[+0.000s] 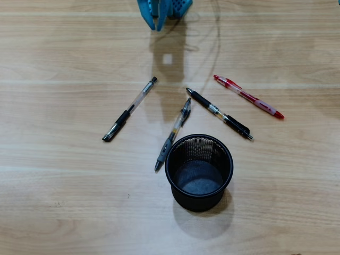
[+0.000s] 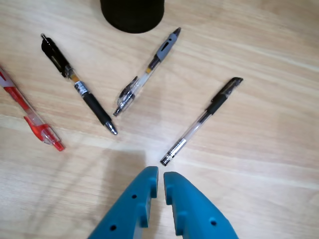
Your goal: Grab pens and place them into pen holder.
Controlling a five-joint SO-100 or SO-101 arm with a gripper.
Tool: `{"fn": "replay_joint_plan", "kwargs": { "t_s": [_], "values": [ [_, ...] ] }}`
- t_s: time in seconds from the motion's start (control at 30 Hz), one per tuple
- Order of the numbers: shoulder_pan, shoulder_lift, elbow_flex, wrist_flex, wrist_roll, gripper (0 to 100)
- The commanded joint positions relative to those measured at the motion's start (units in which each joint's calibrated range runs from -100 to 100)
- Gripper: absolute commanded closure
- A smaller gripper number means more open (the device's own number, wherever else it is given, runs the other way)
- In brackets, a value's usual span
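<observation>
- Pens: all four lie flat on the wooden table (image 1: 64, 202), none in the holder.
- The grey-sleeved pen (image 1: 173, 134) lies just beside the pen holder (image 1: 198, 172), its tip near the rim.
- The black-ended pen (image 1: 219, 113) lies to its right in the overhead view, the red pen (image 1: 248, 96) further right, the other clear pen (image 1: 130, 108) off to the left.
- The holder stands upright and holds nothing.
- The blue gripper (image 2: 160, 173) hovers above the table clear of every pen, its fingertips nearly together with only a thin slit between, gripping nothing.
</observation>
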Motion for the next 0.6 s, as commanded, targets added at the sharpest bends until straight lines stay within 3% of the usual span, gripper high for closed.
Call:
{"fn": "replay_joint_plan", "kwargs": {
  "t_s": [0.0,0.33,0.57],
  "values": [
    [0.0,3.4,-4.4,-0.7,-0.9,98],
    [-0.2,21.2,-15.5,4.0,-2.6,98],
    [-14.7,33.5,-31.2,11.4,-2.8,98]
  ]
}}
